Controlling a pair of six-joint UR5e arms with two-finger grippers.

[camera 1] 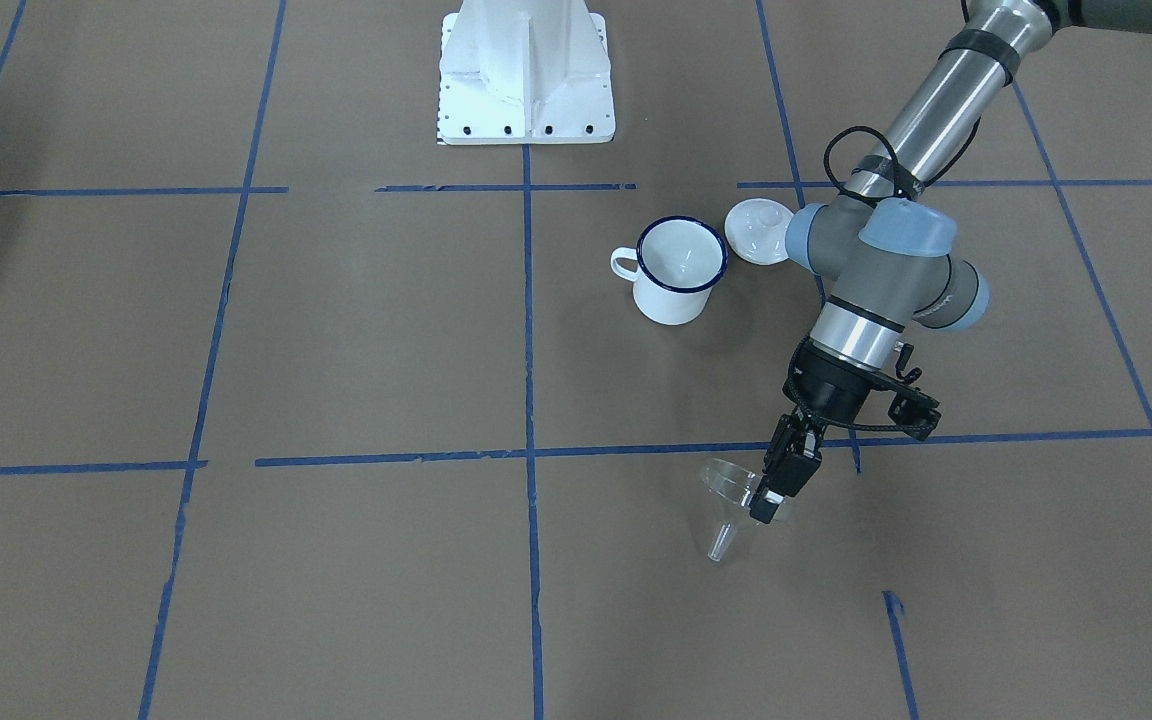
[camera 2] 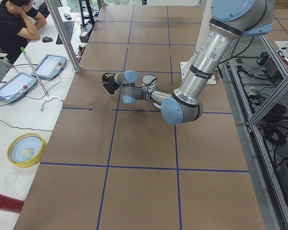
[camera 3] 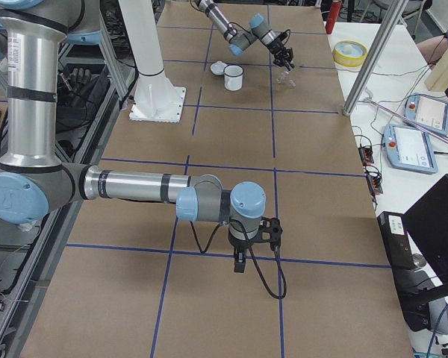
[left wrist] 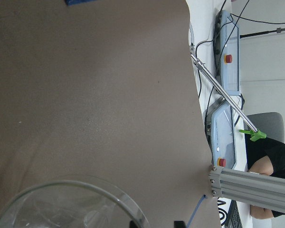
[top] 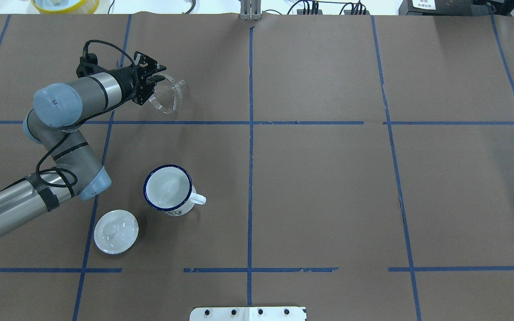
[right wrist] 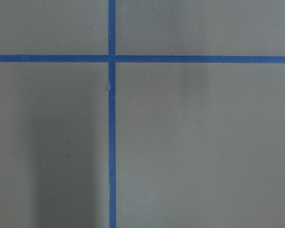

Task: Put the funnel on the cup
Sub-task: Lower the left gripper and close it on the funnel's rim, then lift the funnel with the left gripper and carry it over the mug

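Overall, table (top: 328, 200): brown paper cover, blue tape grid; all the stock sits in the robot's left half
Right arm (camera 3: 134, 186): parked low over the table at the robot's right end, well apart from the work; leave it out of your plan
Left arm (top: 56, 104): reached forward over the left half, wrist tilted about halfway to level
Cup (top: 168, 189): white enamel mug, dark blue rim, upright, mouth open and empty, handle toward the table's middle; nearer the robot than the funnel (top: 167, 93) and well apart from it
Lid (top: 116, 231): round, white, knobbed; on the table near the Cup, not touching; not your target
Funnel (camera 1: 736, 500): clear plastic, about to be held at the cone's rim, tilted, narrow end away from the robot and downward; you cannot tell whether it clears the table
Left gripper (top: 152, 87): jaws still closing on the Funnel's rim
Right gripper (camera 3: 240, 261): seen only from the side camera; jaw state cannot be told
Spout (camera 1: 721, 548): smallest item, sets your clearance; the step in hand reads as the grasp of the Funnel; once it is held, raise until the tip would pass above the blue rim, level the cone, centre the Spout over the mouth, lower until the cone seats on the rim, and only then release
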